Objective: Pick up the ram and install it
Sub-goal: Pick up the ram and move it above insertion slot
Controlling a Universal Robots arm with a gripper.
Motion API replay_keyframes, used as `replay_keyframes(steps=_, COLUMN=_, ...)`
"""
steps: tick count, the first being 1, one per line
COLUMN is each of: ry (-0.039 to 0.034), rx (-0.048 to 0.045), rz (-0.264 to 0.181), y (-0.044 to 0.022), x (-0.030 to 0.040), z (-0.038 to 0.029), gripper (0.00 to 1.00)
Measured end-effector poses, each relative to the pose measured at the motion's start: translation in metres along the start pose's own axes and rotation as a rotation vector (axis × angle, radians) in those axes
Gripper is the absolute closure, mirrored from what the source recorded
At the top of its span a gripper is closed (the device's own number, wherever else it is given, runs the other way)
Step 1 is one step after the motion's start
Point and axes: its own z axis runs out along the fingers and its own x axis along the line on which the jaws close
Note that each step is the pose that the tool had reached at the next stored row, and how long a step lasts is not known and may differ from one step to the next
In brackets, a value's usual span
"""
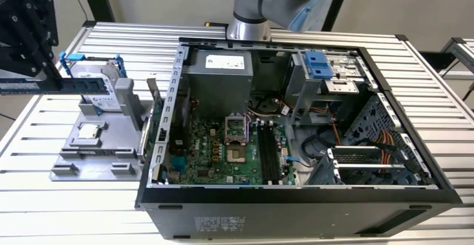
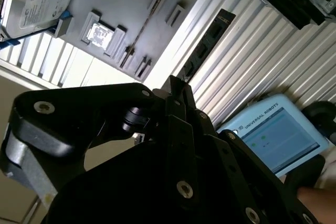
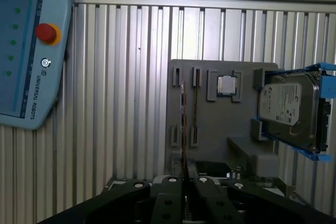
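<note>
The gripper (image 3: 185, 182) is right up against the lens in the first wrist view. Its fingers are pinched nearly shut on the ram (image 3: 183, 129), which you see edge-on as a thin strip sticking out from between them.

In the exterior view the ram (image 1: 81, 83) hangs in the air at the exterior view's far left. It's above the grey holder tray (image 1: 89, 156) and in front of the hard drive (image 1: 104, 70), and it isn't sitting in anything. The CPU chip (image 1: 90, 131) sits in its pocket on the tray.

The open computer case (image 1: 296, 200) is off to the exterior view's right, with the black memory slots (image 1: 268, 156) well apart from the stick.

My take on doing this carry well:
- Keep the clamp firm and the board level.
- Clear the case's left wall with room to spare.
- The stick lies crosswise to the slots right now, so I reckon it needs turning to match them.
</note>
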Motion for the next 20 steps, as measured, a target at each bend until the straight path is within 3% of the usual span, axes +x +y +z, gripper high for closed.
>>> replay_keyframes(steps=20, ry=0.0, rx=0.0, rz=-0.01, y=-0.0268, x=0.0006, z=-0.0001, gripper=1.0)
